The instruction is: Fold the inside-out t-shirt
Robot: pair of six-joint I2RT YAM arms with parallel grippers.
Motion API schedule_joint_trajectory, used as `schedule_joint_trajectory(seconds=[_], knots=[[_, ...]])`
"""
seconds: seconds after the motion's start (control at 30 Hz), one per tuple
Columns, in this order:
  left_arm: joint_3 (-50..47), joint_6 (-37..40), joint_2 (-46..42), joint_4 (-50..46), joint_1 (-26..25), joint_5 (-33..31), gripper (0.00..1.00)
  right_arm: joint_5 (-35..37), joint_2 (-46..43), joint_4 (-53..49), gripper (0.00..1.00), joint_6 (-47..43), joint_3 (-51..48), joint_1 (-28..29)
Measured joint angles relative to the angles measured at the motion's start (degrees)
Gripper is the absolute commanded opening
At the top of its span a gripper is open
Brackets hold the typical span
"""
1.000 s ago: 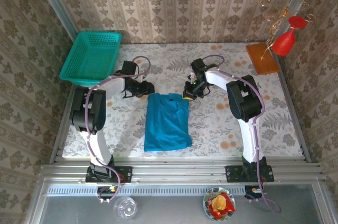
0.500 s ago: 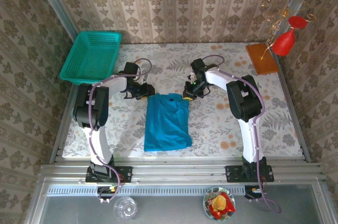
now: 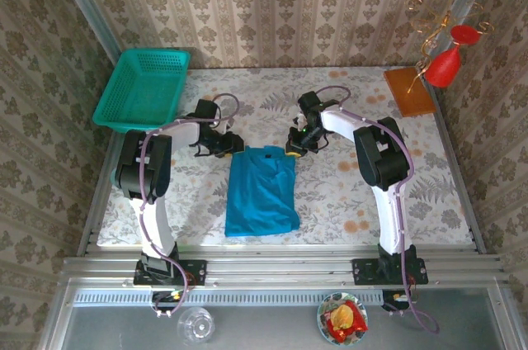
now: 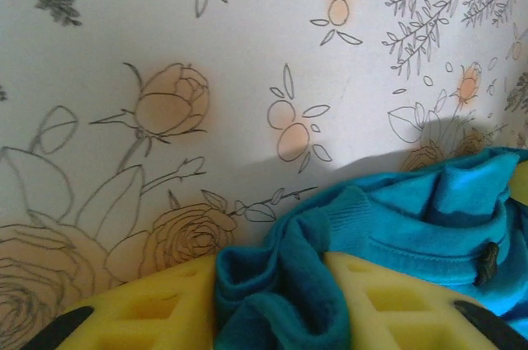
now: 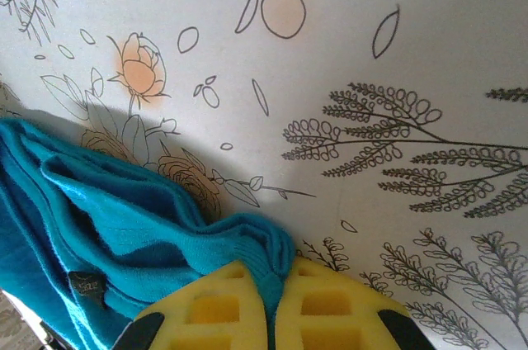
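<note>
2 robot arms reach from the near edge across a table (image 3: pixel 346 193) covered in a pale floral cloth, and between them lies the inside-out t-shirt (image 3: pixel 262 193), plain blue-teal, folded into a tall, narrow rectangle near the table's middle. The left gripper (image 3: pixel 234 145) sits at the shirt's far left corner and the right gripper (image 3: pixel 293 148) at its far right corner. From the left wrist camera, the left gripper (image 4: pixel 276 309) has its 2 yellow pads closing on a thick bunch of the t-shirt (image 4: pixel 429 218), the cloth filling the gap and touching both pads, with a ribbed hem and a small dark label (image 4: pixel 489 261) to the right. From the right wrist camera, the right gripper (image 5: pixel 274 300) has its yellow pads pressed almost together, pinching a thin ribbed edge of the t-shirt (image 5: pixel 99 210), which spreads in soft layers to the left. A teal mesh basket (image 3: pixel 153 54) sits at the far left corner, just beside the left arm's bent elbow and well apart from the shirt. A wooden board (image 3: pixel 408 91) lies at the far right, with a red vase (image 3: pixel 445 65) beside it. Nearer than the arm bases stand a clear glass (image 3: pixel 195 325) and a small bowl (image 3: pixel 328 305).
</note>
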Motion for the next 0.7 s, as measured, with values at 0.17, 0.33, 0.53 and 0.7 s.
schedule_joint_trajectory(seconds=[0.17,0.33,0.53,0.7], knots=[[-0.1,0.0,0.0,0.1,-0.1,1.0,0.21,0.0,0.0,-0.1,0.0,0.0,0.0,0.0],[-0.1,-0.6,0.1,0.5,0.0,2.3,0.03,0.0,0.0,-0.1,0.0,0.0,0.0,0.0],[-0.1,-0.7,-0.2,1.4,0.3,2.7,0.0,2.3,-1.4,-0.4,0.0,0.0,0.0,0.0],[1.5,-1.9,-3.3,2.8,1.8,4.4,0.0,3.4,-5.4,-0.5,0.0,-0.8,1.2,-0.9]])
